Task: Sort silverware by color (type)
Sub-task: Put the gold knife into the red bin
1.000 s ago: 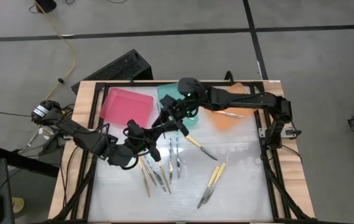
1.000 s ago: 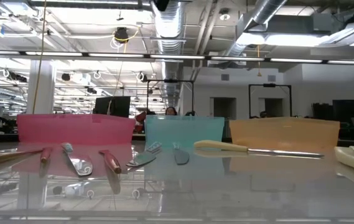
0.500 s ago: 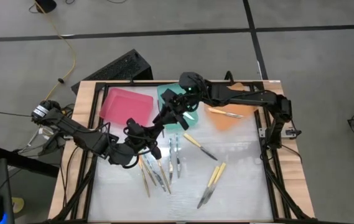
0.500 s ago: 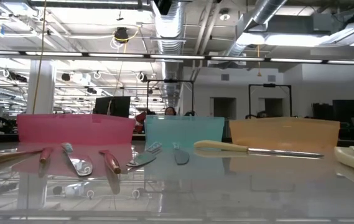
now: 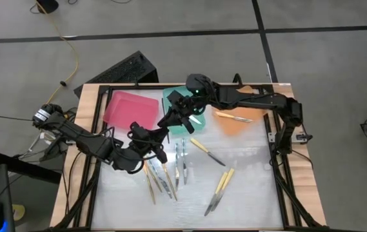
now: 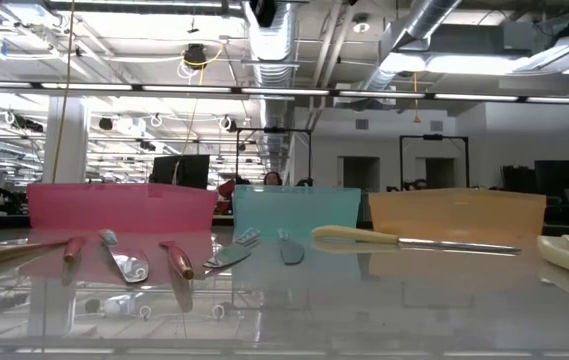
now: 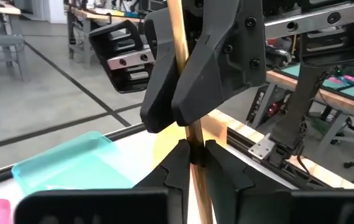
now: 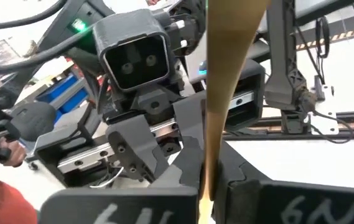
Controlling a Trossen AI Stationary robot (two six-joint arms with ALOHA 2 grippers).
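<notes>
An orange-tan-handled utensil [image 7: 186, 74] is held up in the air between my two grippers, above the table's middle-left. My left gripper [image 5: 159, 136] is shut on it, and my right gripper [image 5: 172, 121] is shut on it farther along. The utensil's metal end is out of view. Other silverware lies flat on the table: a cluster [image 5: 164, 177], a yellow-handled knife [image 5: 208, 151] and a yellow-handled pair [image 5: 220, 188]. Neither gripper shows in the low view. My left gripper pinches the utensil's orange-tan handle [image 7: 196, 163] between its two fingers [image 7: 178, 163], which lie across it. The utensil is clear of the table. My right gripper pinches the same handle [image 8: 211, 134] between its two fingers [image 8: 188, 165], coming from the table's right side, across the handle and facing my left gripper [image 8: 145, 124].
Along the far edge stand a pink tray [image 5: 128, 109], a teal tray [image 5: 182, 132] partly under my right arm, and an orange tray [image 5: 235, 125] holding a yellow-handled utensil [image 5: 235, 116]. A black frame [image 5: 280, 167] borders the table. A black speckled box lies beyond it.
My right gripper has moved a little toward the table's far edge and shut on the raised utensil. The silverware on the table has not moved.
</notes>
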